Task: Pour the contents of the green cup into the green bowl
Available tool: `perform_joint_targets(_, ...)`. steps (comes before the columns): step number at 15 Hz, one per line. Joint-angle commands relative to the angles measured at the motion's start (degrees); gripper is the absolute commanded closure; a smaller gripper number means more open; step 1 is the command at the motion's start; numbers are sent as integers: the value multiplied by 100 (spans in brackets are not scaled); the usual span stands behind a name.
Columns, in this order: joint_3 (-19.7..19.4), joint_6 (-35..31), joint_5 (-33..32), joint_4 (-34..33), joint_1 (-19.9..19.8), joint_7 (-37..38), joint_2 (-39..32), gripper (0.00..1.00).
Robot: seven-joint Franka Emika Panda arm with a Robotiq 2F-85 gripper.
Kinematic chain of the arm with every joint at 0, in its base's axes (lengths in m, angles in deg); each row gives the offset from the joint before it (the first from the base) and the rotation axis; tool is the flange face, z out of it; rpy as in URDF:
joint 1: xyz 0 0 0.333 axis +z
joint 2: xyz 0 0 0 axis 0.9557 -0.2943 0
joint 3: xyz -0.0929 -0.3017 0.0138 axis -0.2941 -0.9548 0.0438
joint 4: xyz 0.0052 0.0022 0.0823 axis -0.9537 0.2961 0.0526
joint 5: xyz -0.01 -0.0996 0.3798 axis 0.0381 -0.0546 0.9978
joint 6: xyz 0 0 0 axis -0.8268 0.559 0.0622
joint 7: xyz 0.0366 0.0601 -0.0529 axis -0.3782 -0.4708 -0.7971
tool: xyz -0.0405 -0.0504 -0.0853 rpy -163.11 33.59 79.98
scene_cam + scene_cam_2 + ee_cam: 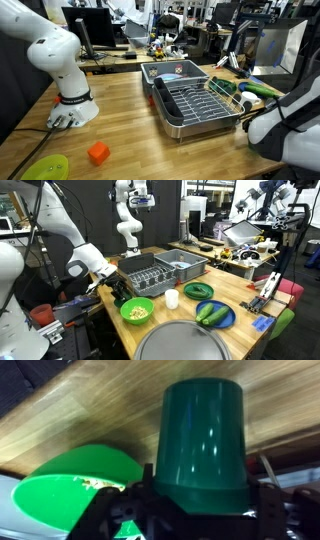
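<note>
In the wrist view my gripper is shut on the dark green cup, its black fingers pressing either side of the wider end. The cup points away from the camera towards the wooden tabletop. The lime-green bowl lies just left of the cup, with small pale bits inside. In an exterior view the gripper hovers just above and left of the bowl, which holds yellowish contents near the table's front edge. The cup is hard to make out there.
A white cup, a dark green plate and a blue plate with cucumbers sit right of the bowl. A metal dish rack stands behind. An orange block and a flat lime dish lie near the arm's base.
</note>
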Motion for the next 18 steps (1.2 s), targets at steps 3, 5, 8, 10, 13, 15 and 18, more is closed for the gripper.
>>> perform_joint_targets(3,-141,79,289,-229,112,-268,-404,48)
perform_joint_targets(5,-156,77,275,-246,147,-260,-434,48)
perform_joint_targets(8,-287,52,247,-274,317,-236,-440,48)
perform_joint_targets(10,-541,52,256,-320,601,-195,-494,48)
perform_joint_targets(13,-1041,52,54,-407,1153,-124,-522,48)
perform_joint_targets(15,-1249,80,-33,-447,1419,-156,-575,48)
perform_joint_targets(18,-1215,127,-89,-402,1443,-248,-661,48)
